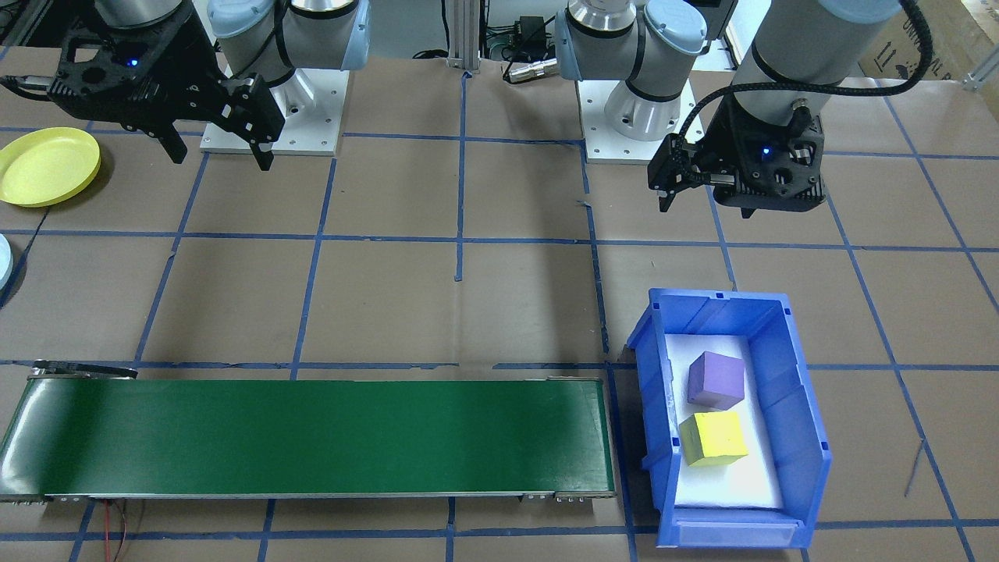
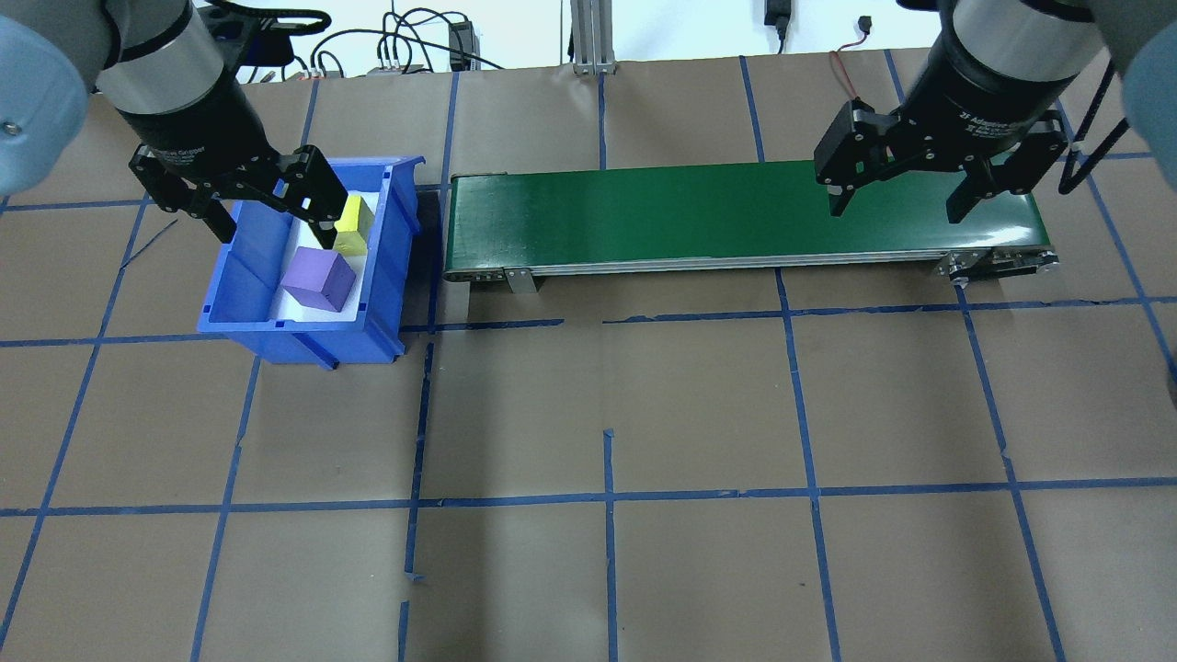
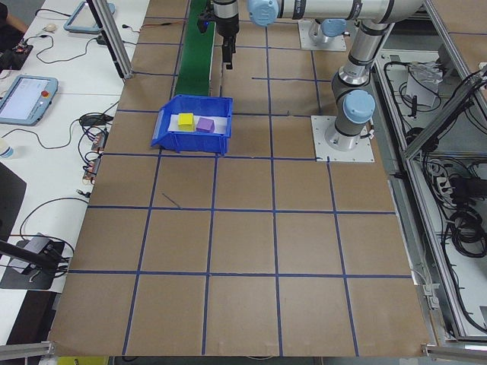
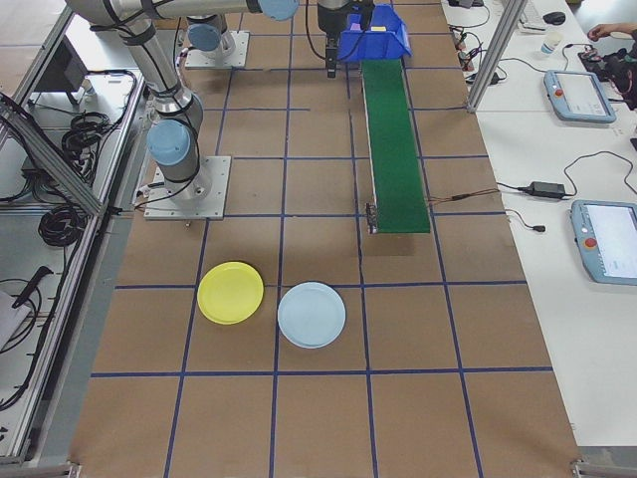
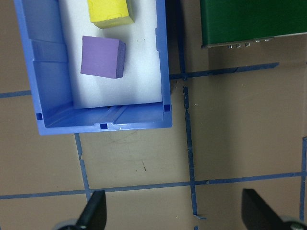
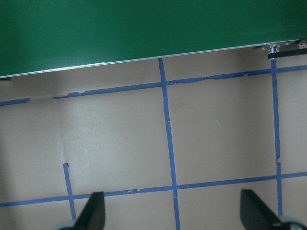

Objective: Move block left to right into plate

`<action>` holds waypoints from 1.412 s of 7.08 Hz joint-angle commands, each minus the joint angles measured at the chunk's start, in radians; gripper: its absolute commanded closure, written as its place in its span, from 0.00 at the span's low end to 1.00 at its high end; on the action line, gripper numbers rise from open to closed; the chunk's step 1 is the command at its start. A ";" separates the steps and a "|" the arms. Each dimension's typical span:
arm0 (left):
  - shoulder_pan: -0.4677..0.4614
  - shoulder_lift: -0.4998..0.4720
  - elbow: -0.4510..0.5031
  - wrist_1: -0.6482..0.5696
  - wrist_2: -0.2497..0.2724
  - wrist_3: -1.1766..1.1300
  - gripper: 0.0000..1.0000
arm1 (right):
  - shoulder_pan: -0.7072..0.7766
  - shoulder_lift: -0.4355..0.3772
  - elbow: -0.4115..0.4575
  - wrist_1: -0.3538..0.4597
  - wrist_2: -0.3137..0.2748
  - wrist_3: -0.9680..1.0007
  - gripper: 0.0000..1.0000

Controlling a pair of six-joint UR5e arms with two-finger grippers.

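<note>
On the robot's left, the left gripper (image 2: 268,210) is hanging with its fingers spread and empty above the near side of the blue bin (image 2: 241,313), where the purple block (image 2: 318,281) and the yellow block (image 2: 353,224) are sitting side by side. The green conveyor belt (image 2: 717,216) is stretching from beside the bin toward the right gripper (image 2: 895,195), which is also hovering spread wide and holding nothing. The pale yellow plate (image 1: 45,166) is lying on the table at the far right end, apart from both grippers, next to a light blue plate (image 4: 312,315).

left pincer (image 2: 269,204) open, right pincer (image 2: 897,193) open
</note>
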 commanded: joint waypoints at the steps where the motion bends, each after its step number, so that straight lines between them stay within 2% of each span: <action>1: -0.007 0.001 -0.030 0.006 -0.006 -0.044 0.00 | 0.000 -0.002 0.000 0.000 0.000 0.000 0.00; 4: -0.002 -0.005 -0.035 0.015 -0.004 -0.042 0.00 | 0.002 0.000 0.000 0.000 -0.002 0.000 0.00; 6: 0.025 -0.006 -0.041 0.137 -0.006 0.027 0.00 | 0.002 0.000 0.000 -0.002 -0.005 0.001 0.00; 7: 0.059 -0.012 -0.045 0.140 -0.003 0.058 0.00 | 0.002 0.000 0.000 -0.003 -0.029 0.003 0.00; 8: 0.085 -0.046 -0.048 0.147 -0.006 0.052 0.00 | 0.002 0.000 0.000 -0.003 -0.040 0.004 0.00; 10: 0.087 -0.118 -0.051 0.242 -0.006 0.104 0.00 | 0.005 0.000 0.000 -0.012 -0.040 0.006 0.00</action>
